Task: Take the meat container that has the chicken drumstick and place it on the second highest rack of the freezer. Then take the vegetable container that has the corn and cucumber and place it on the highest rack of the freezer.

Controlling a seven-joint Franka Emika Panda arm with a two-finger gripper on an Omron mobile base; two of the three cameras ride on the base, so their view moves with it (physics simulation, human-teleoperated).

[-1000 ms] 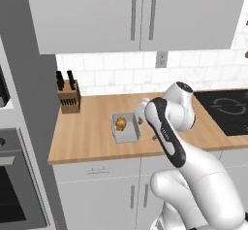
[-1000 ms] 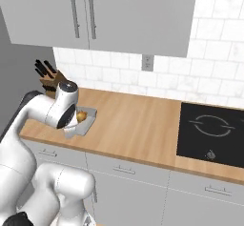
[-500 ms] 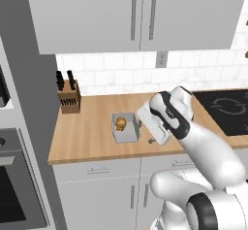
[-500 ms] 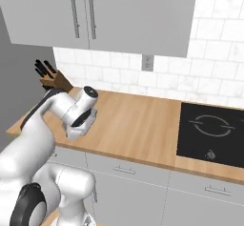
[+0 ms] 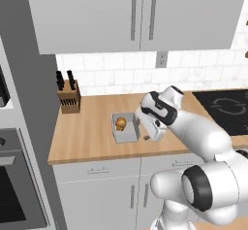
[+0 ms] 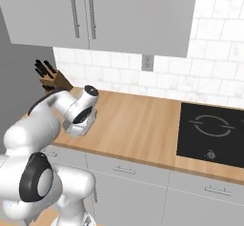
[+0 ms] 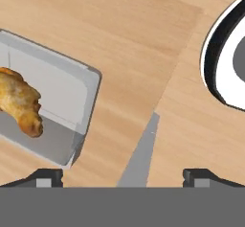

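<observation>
We hold claw (image 7: 122, 178) released, jaws wide, empty, low over table (image 7: 143, 39). Meat container (image 7: 52, 101) with chicken drumstick (image 7: 21, 104) sits just left of claw, off-centre in hand view, so we judge alignment over container comes before grasp.

Arm bent low, fingers (image 7: 47, 177) wide apart

grey tray (image 5: 125, 135) w/ chicken drumstick (image 5: 120, 123) on wood counter (image 5: 87, 132), knife block (image 5: 69, 100) at back-left.
</observation>
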